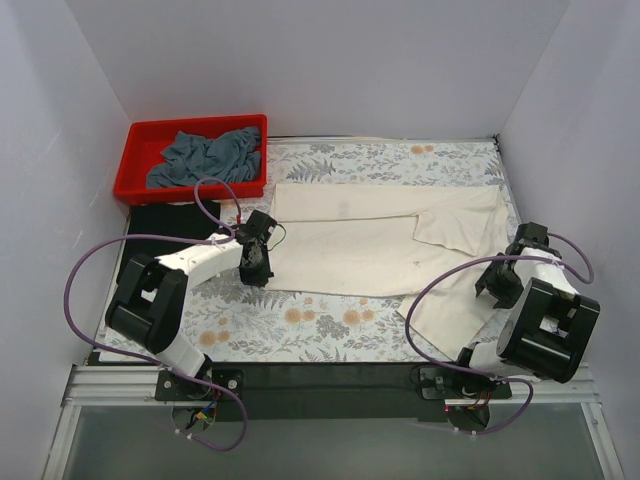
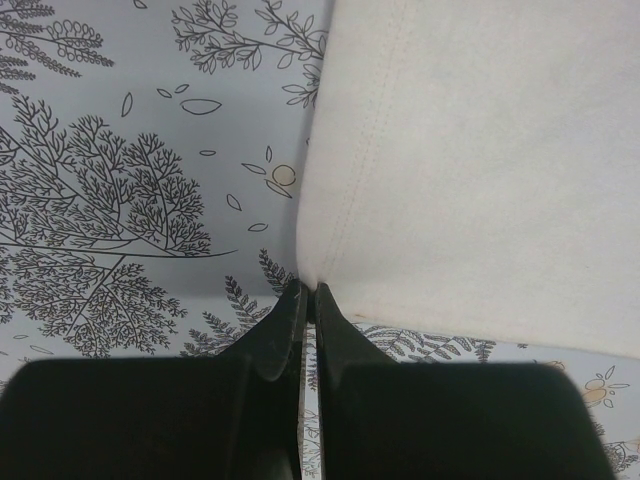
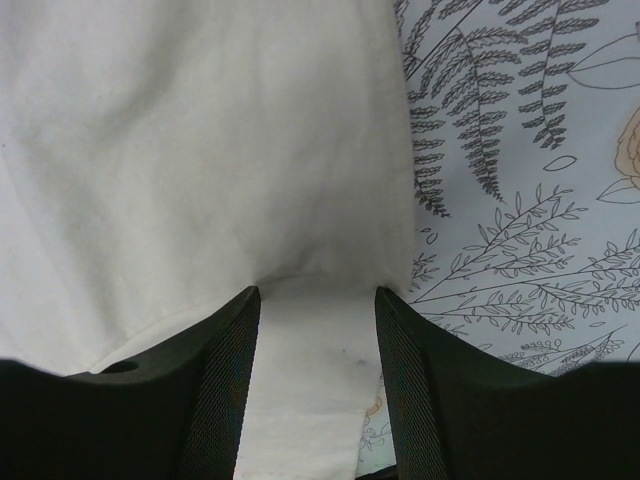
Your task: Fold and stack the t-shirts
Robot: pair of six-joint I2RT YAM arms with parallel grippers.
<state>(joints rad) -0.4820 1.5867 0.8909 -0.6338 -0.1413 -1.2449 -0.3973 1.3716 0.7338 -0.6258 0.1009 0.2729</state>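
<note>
While the left gripper [image 2: 308, 293] pinches a corner of the cream-white t-shirt [image 1: 350, 240], jaws closed, the right gripper [image 3: 318, 296] stands parted, straddling the shirt's edge.

**Desk layout: three shirts, one bin, two pincers**

The desk [image 1: 330, 322], covered by a floral-patterned cloth, carries a red rectangular plastic bin [image 1: 190, 192] at its far-left corner. A crumpled slate grey-blue cloth t-shirt [image 1: 205, 157] lies inside the bin. A black cloth t-shirt [image 1: 165, 222] lies on the desk just in front of the bin, along the left edge. A large cream-white cloth t-shirt [image 1: 350, 240] lies spread across the middle and reaches the right edge, with one part trailing toward the near-right. The left pincer [image 1: 256, 270] sits at that shirt's near-left corner, clamped on it. The right pincer [image 1: 492, 283] sits over its right portion with its fingers apart.
</note>
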